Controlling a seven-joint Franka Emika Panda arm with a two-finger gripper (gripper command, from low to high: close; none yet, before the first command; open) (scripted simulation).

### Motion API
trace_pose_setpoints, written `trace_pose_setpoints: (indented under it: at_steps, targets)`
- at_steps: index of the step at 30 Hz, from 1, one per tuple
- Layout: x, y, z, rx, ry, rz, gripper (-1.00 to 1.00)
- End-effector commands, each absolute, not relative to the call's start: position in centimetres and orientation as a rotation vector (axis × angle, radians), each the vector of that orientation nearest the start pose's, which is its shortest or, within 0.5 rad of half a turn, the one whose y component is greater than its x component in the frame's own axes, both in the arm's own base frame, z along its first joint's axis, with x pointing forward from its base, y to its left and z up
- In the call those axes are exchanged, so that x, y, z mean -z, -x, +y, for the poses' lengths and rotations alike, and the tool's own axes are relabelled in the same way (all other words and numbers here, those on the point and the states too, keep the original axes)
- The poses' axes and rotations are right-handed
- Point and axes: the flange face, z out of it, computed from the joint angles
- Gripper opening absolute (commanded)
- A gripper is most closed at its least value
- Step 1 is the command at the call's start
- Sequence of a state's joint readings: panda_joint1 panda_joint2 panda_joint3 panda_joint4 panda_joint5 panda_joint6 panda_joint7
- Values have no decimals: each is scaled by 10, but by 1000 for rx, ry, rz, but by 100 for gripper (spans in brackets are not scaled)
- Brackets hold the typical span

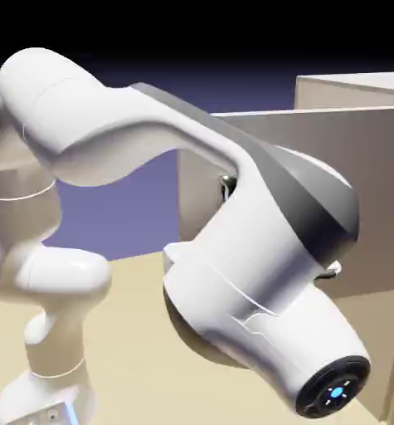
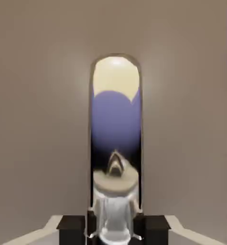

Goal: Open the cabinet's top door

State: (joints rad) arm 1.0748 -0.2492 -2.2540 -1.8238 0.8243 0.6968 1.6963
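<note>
1. Silver and upright, the handle ran down between the pincer's fingertips, which I had clenched around its upper part.
2. Directly ahead of the pincer, the beige-grey top door filled most of my hand view, one edge showing to the pincer's right in that picture.
3. Beyond the pincer, toward the exterior view's right, the cabinet stood behind the top door, which was swung out from it.
4. Above the pincer, the white arm bent across the door's face, hiding my grip from the exterior view.
</note>
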Motion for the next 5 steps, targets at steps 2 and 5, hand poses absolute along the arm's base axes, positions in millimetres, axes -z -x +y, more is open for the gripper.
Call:
trace_pose_setpoints:
  at_steps: [2, 5]
  targets:
    - [-495, -236, -411, -1701, 641, 1765, -100]
    - [-496, -241, -426, -1729, 682, 1763, -100]
